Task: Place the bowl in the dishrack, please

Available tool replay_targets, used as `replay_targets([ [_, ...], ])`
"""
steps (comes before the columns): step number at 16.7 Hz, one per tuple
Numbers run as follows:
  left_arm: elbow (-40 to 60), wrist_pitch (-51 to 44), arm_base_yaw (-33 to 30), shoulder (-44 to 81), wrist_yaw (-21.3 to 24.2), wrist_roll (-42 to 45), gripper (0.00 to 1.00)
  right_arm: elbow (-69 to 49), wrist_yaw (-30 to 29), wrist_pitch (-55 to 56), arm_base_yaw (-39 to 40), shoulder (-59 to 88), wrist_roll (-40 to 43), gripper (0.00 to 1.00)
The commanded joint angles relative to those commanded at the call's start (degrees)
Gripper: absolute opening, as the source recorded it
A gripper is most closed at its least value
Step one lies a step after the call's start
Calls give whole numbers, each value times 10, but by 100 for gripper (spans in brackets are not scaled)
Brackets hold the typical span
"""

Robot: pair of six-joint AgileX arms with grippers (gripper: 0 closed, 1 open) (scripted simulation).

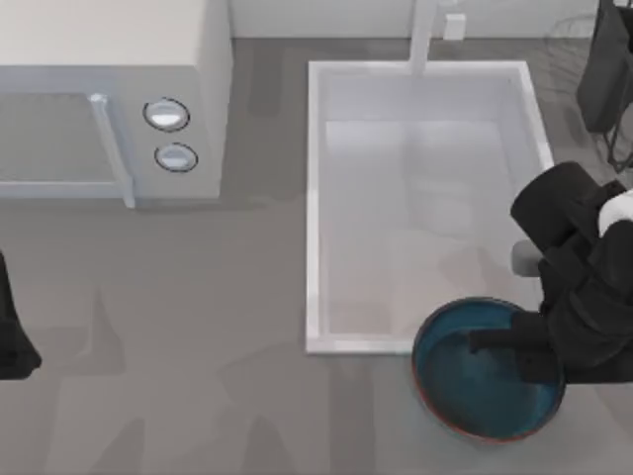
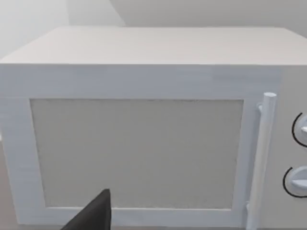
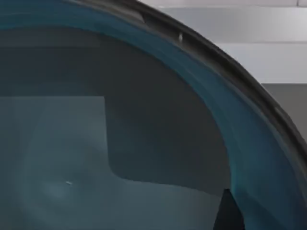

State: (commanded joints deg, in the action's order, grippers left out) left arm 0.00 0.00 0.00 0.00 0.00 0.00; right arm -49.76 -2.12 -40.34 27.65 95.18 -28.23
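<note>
Just off the white basin's (image 1: 315,198) near right corner, the right claw (image 1: 509,351) reaches into the bowl (image 1: 465,391); whether it grips, I cannot tell. Left arm parked.

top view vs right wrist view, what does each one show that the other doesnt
The top view alone gives the layout: the microwave at the table's left, the white basin in the middle, the parked left arm at the left edge, and the right gripper reaching over the bowl from the right, with the bowl overlapping the basin's near right corner. The right wrist view alone gives a close look into the bowl's glossy inside, with a dark fingertip and its shadow across it. Both views share the bowl and a stretch of the basin's wall.
</note>
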Motion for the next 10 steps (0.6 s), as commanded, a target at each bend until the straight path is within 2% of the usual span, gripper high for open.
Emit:
replay_targets([
  [1, 0, 0, 0, 0, 0, 0, 100, 0, 0, 0, 0, 0, 0, 2],
  [2, 0, 0, 0, 0, 0, 0, 100, 0, 0, 0, 0, 0, 0, 0],
  [10, 0, 0, 0, 0, 0, 0, 100, -1, 1, -1, 1, -1, -1, 0],
])
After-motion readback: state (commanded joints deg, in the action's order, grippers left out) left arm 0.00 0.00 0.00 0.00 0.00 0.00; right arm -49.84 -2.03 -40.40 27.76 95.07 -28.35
